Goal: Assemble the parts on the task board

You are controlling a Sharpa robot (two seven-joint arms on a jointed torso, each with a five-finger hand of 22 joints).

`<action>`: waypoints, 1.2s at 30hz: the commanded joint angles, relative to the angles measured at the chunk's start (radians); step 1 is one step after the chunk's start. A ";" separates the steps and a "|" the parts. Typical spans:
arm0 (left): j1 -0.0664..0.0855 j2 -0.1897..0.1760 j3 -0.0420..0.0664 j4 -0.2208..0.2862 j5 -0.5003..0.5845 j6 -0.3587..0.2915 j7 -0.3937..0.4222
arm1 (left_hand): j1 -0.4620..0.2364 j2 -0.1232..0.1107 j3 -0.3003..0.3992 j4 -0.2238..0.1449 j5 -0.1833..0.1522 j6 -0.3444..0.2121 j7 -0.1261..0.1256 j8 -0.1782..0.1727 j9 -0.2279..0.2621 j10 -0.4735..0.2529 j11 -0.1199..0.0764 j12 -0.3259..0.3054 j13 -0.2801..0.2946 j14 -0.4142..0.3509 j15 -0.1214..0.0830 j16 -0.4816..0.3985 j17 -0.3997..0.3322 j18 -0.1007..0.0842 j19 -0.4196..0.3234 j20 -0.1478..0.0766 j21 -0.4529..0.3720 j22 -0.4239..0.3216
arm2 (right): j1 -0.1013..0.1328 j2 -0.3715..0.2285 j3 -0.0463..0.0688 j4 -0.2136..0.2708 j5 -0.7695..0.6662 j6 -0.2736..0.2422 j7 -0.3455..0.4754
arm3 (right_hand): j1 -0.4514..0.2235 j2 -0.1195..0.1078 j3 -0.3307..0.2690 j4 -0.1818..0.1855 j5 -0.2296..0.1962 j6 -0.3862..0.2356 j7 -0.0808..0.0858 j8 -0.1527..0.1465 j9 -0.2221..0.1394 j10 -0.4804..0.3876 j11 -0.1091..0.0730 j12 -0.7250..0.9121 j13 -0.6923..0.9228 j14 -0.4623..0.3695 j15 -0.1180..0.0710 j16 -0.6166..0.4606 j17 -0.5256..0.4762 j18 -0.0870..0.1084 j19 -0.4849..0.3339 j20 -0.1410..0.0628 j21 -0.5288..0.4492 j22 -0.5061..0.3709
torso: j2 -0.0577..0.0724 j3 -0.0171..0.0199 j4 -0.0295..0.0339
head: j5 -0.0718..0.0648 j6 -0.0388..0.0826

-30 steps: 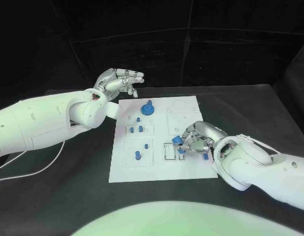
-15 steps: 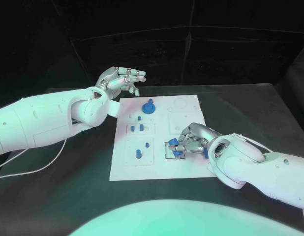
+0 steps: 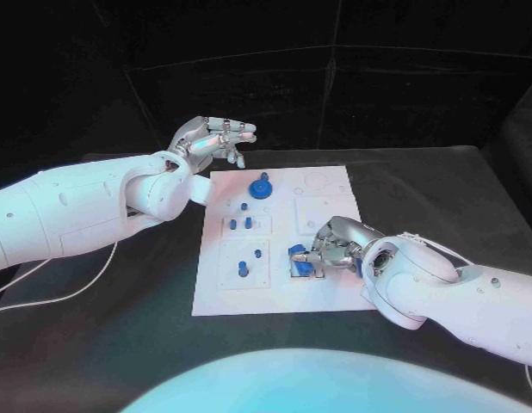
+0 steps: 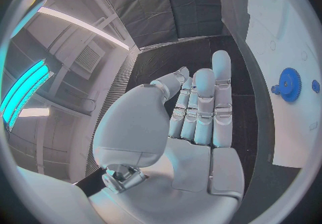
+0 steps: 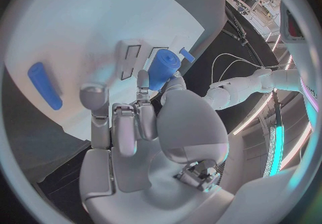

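My right hand (image 3: 337, 246) pinches a blue part (image 5: 161, 68) over the board (image 3: 272, 297); my left hand (image 3: 212, 140) hovers, fingers apart, holding nothing.

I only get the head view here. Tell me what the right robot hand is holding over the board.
Observer: In the right wrist view the right robot hand pinches a short blue cylinder at its fingertips, close over the task board.
Operator: Report anything else near those fingers.
Observer: A longer blue rod lies flat on the board, apart from the fingers.
Operator: Now check the left palm.
Observer: The left wrist view shows the left robot hand with fingers extended and nothing in it.
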 commanded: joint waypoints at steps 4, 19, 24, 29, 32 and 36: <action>0.001 -0.001 0.000 0.002 -0.007 0.013 0.002 | 0.006 0.001 0.000 -0.006 0.003 -0.003 0.000 0.004 -0.001 -0.006 -0.003 0.004 -0.002 -0.006 0.003 0.006 -0.001 0.013 -0.005 0.005 -0.005 -0.001 | 0.002 0.005 0.001 -0.005 -0.037 -0.002 -0.020 | -0.057 -0.031 -0.003 0.003 -0.097 -0.028 0.009 0.000 0.004 0.002 0.008 -0.021 0.025 0.097 -0.003 0.000 0.224 -0.008 -0.009 -0.005 -0.010 -0.015 | 0.000 -0.0004 0.0000 | 0.002 -0.001; 0.001 -0.001 0.000 0.000 -0.007 0.016 0.001 | 0.006 0.001 0.000 -0.006 0.003 -0.003 0.000 0.004 -0.001 -0.006 -0.003 0.004 -0.002 -0.006 0.003 0.006 -0.001 0.013 -0.005 0.005 -0.005 -0.001 | 0.002 -0.013 0.001 0.014 -0.054 -0.022 0.015 | -0.023 -0.077 0.103 -0.015 -0.057 -0.053 0.015 0.008 0.022 -0.003 0.013 -0.035 0.026 0.097 0.001 -0.003 0.222 -0.006 -0.013 0.000 -0.023 -0.027 | 0.000 0.0006 -0.0012 | 0.002 -0.003; 0.001 -0.001 0.000 -0.001 -0.007 0.015 0.002 | 0.006 0.001 0.000 -0.006 0.003 -0.003 0.000 0.004 -0.001 -0.006 -0.003 0.004 -0.002 -0.006 0.003 0.006 -0.001 0.013 -0.005 0.005 -0.005 -0.001 | 0.002 -0.068 0.001 0.052 -0.031 -0.082 0.088 | 0.031 -0.058 0.105 -0.031 0.037 -0.070 0.021 -0.005 0.019 -0.002 0.018 -0.036 0.030 0.096 0.004 -0.004 0.220 -0.007 -0.013 0.001 -0.025 -0.028 | -0.002 0.0003 -0.0020 | -0.001 -0.003; 0.001 -0.001 0.000 -0.002 -0.007 0.015 0.002 | 0.006 0.001 0.000 -0.006 0.003 -0.003 0.000 0.004 -0.001 -0.006 -0.003 0.004 -0.002 -0.006 0.003 0.006 -0.001 0.013 -0.005 0.005 -0.005 -0.001 | 0.004 -0.148 0.002 0.094 0.022 -0.116 0.148 | 0.078 -0.044 0.104 -0.049 0.091 -0.119 0.045 -0.059 -0.003 -0.010 0.036 -0.048 0.023 0.094 0.018 -0.008 0.211 -0.005 -0.022 0.011 -0.036 -0.047 | -0.003 -0.0012 -0.0025 | -0.009 0.002; 0.001 0.000 0.000 -0.003 -0.007 0.015 0.002 | 0.006 0.001 0.000 -0.006 0.003 -0.003 0.000 0.004 -0.001 -0.006 -0.003 0.004 -0.002 -0.006 0.003 0.006 -0.001 0.013 -0.005 0.005 -0.005 -0.001 | 0.004 -0.210 0.002 0.116 0.043 -0.112 0.167 | 0.097 -0.036 0.101 -0.057 0.098 -0.134 0.057 -0.090 -0.016 -0.016 0.047 -0.058 0.016 0.093 0.027 -0.011 0.206 -0.003 -0.027 0.019 -0.042 -0.056 | -0.002 -0.0015 -0.0010 | -0.017 0.007; 0.001 0.000 0.000 -0.003 -0.007 0.014 0.003 | 0.007 0.001 0.001 -0.008 0.003 -0.004 0.000 0.005 -0.001 -0.007 -0.003 0.006 -0.002 -0.007 0.003 0.006 -0.003 0.013 -0.005 0.005 -0.005 -0.001 | 0.005 -0.277 0.002 0.121 0.035 -0.093 0.159 | 0.106 -0.034 0.097 -0.062 0.100 -0.134 0.061 -0.105 -0.022 -0.017 0.051 -0.060 0.016 0.093 0.031 -0.012 0.204 -0.003 -0.028 0.023 -0.044 -0.058 | -0.001 -0.0017 -0.0034 | -0.032 0.011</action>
